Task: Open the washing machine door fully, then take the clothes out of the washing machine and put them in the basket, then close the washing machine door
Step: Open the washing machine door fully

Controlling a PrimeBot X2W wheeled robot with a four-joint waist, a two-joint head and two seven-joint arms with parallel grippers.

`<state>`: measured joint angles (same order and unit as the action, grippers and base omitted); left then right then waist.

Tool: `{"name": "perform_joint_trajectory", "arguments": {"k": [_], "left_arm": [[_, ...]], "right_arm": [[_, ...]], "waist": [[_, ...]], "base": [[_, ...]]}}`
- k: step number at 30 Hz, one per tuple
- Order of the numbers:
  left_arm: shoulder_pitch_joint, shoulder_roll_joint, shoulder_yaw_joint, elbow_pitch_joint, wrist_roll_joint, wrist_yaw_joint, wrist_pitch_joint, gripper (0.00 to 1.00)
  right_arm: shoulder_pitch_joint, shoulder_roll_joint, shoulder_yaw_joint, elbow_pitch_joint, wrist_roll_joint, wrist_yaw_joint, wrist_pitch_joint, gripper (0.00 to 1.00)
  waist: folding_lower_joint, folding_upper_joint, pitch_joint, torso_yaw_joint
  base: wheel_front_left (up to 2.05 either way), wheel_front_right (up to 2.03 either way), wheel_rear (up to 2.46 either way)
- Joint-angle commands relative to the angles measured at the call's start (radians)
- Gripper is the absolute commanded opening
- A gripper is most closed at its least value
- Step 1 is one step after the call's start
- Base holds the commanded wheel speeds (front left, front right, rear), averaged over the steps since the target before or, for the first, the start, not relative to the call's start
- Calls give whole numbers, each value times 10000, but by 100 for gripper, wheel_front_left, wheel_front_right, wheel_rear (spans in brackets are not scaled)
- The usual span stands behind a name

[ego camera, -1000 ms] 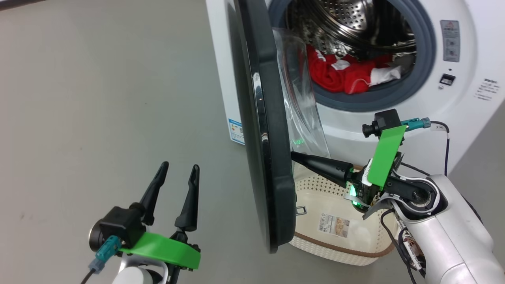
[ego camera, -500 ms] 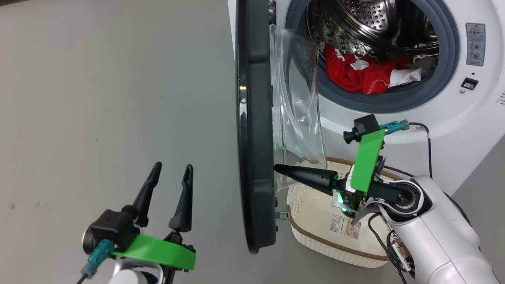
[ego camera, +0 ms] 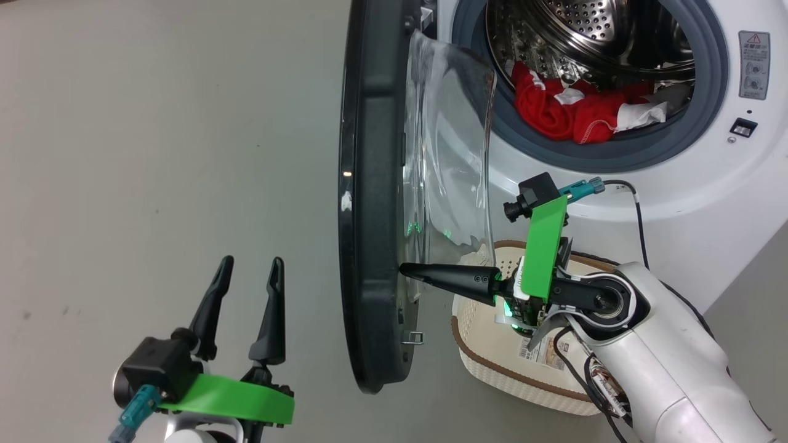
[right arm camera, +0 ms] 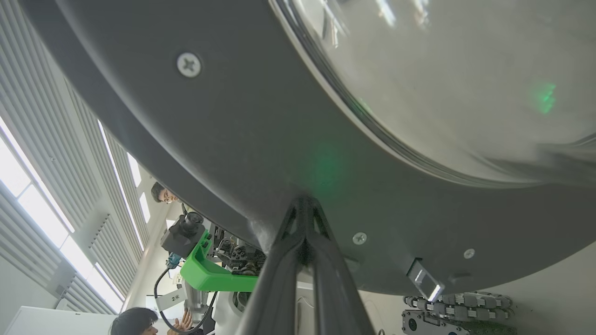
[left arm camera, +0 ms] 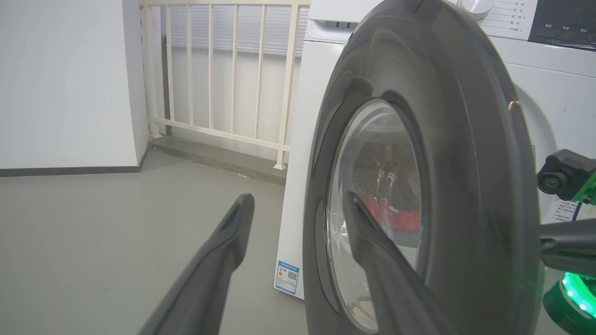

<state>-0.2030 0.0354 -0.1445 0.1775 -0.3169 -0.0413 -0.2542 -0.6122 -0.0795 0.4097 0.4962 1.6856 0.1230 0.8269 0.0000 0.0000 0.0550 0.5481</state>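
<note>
Bright even light, small glints on the washing machine door point(ego camera: 369, 184), left wrist foreground perhaps soft.

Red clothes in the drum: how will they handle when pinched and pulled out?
Likely floppy: the clothes lie bunched and folded, so they should sag and trail from a pinch. Probably light for their bulk, since the fabric looks thin. They seem to be several pieces heaped together, so one grab may not lift all, and a trailing end could drag over the gasket.

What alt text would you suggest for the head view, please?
The shut right gripper touches the open door's inner rim, near the basket; red clothes lie in the drum. The left gripper hangs open over the floor.
</note>
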Motion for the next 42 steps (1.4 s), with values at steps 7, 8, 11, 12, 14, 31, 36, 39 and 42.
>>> {"name": "perform_joint_trajectory", "arguments": {"k": [7,8,11,12,14,31,36,39,42], "left_arm": [[50,148,464,-394,-24,137,-76,100],[45,148,458,-379,-29,133,-76,100],[14,148,427,-308,-32,102,-76,100],[8,148,418,-280,-32,88,-76,100],[3,148,399,-234,-26,65,-76,100],[-60,148,395,-99,86,-109,-76,100],[-80,148,438,-17,172,-196,-76,100],[-65,148,447,24,195,-247,-76,100],[-45,148,452,77,229,-329,-76,100]], "right_arm": [[-465,291,297,-148,84,77,-151,0],[-456,291,276,-142,59,77,-157,0],[-376,291,209,-210,-86,77,-171,0],[-319,284,174,-255,-106,77,-150,0],[-194,223,71,-364,-193,77,-193,0],[1313,-1265,-36,-2638,-3415,77,-3810,100],[1668,-1803,594,-2442,-4913,77,-6672,100],[1764,-1913,785,-1973,-5519,77,-8363,100],[1788,-2005,928,-1560,-5943,77,-9747,100]], "waist": [[0,0,80,-3],[0,0,80,-8],[0,0,58,-26],[0,0,42,-33],[0,0,15,-46],[0,0,-139,-145],[0,0,-211,-177],[0,0,-257,-197],[0,0,-297,-214]], "base": [[0,0,0],[0,0,0],[0,0,0],[0,0,0],[0,0,0],[0,0,0],[0,0,0],[0,0,0],[0,0,0]]}}
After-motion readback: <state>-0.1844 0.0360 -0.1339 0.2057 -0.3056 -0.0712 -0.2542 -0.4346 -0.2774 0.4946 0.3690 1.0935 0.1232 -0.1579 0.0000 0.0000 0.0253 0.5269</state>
